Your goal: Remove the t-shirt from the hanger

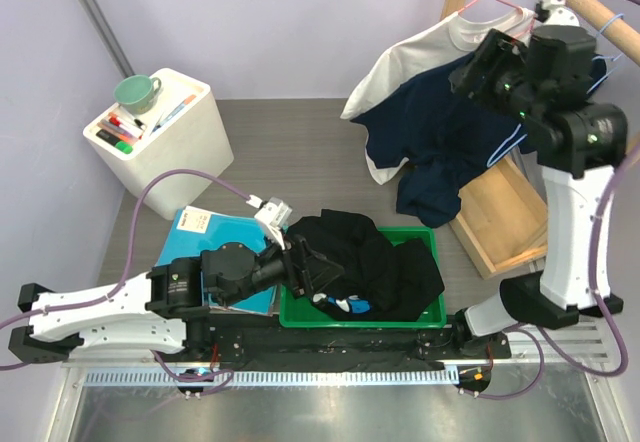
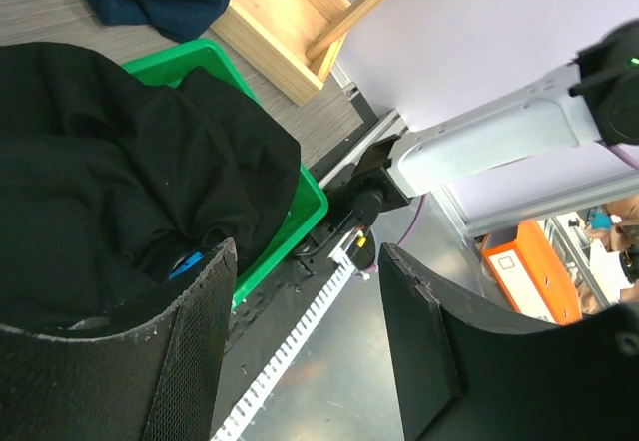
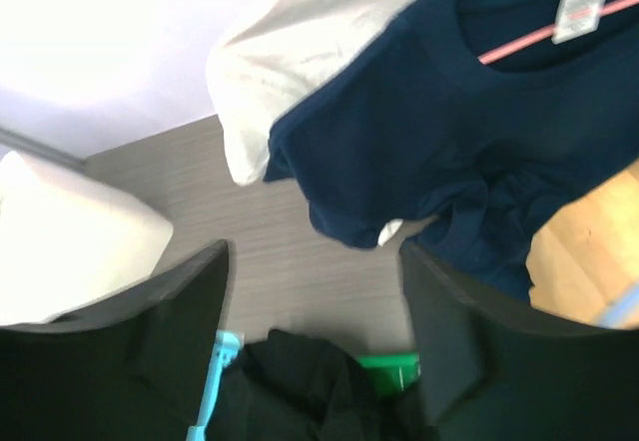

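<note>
Right gripper (image 3: 315, 253) spread, empty, facing the soft navy t-shirt (image 3: 429, 112) draped on a thin pink hanger (image 3: 519, 44) over the tabletop's far right corner. Left gripper (image 2: 305, 253) spread beside crumpled black cloth (image 2: 110, 162) in the green bin (image 2: 180, 62), near edge.

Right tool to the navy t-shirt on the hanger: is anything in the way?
Nothing visible. The right tool is open with the navy t-shirt ahead on its pink hanger; the white t-shirt hangs beside it, not between.
</note>
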Motion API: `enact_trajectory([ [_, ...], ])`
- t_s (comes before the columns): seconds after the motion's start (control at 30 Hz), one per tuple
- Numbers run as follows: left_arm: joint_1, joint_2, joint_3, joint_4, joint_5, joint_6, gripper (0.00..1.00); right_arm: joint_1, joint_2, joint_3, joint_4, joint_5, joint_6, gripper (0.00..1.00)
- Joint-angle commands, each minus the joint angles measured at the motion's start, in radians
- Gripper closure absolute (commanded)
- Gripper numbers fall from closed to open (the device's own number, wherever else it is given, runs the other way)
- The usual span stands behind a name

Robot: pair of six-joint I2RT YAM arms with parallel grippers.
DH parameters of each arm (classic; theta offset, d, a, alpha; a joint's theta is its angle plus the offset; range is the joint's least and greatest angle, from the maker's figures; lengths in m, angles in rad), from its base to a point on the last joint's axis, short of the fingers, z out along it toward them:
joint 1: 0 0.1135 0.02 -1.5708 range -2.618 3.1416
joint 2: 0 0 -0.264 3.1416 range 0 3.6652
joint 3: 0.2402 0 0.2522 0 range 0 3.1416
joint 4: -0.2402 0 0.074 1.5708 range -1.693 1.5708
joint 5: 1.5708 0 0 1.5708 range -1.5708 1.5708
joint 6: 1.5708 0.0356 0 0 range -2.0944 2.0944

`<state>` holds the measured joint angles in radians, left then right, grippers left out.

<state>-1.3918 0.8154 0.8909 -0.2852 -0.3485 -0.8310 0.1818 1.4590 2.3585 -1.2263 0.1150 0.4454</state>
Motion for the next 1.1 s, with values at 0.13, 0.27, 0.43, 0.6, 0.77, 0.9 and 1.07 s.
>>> enact_trajectory([
  [0.13, 0.002, -0.073, -0.032, 0.020, -0.049, -0.025, 0.41, 0.048, 0.099, -0.078, 0.306, 0.400, 0.081, 0.55],
  [0.27, 0.002, -0.096, -0.046, 0.011, -0.060, -0.033, 0.44, 0.048, 0.146, -0.056, 0.366, 0.532, 0.098, 0.59],
  [0.43, 0.002, -0.081, -0.024, -0.009, -0.072, -0.020, 0.44, 0.036, 0.167, -0.080, 0.445, 0.609, 0.073, 0.58],
  [0.6, 0.004, -0.048, -0.020, 0.014, -0.061, -0.020, 0.44, 0.022, 0.118, -0.205, 0.576, 0.666, 0.093, 0.57],
  [0.77, 0.002, -0.028, -0.012, 0.018, -0.050, -0.020, 0.44, -0.030, 0.129, -0.240, 0.620, 0.638, 0.150, 0.57],
  [0.9, 0.002, -0.024, 0.003, 0.011, -0.053, -0.017, 0.43, -0.083, 0.161, -0.234, 0.619, 0.592, 0.176, 0.55],
  [1.07, 0.002, -0.013, 0.022, -0.011, -0.061, -0.011, 0.43, -0.117, 0.185, -0.231, 0.637, 0.531, 0.171, 0.54],
])
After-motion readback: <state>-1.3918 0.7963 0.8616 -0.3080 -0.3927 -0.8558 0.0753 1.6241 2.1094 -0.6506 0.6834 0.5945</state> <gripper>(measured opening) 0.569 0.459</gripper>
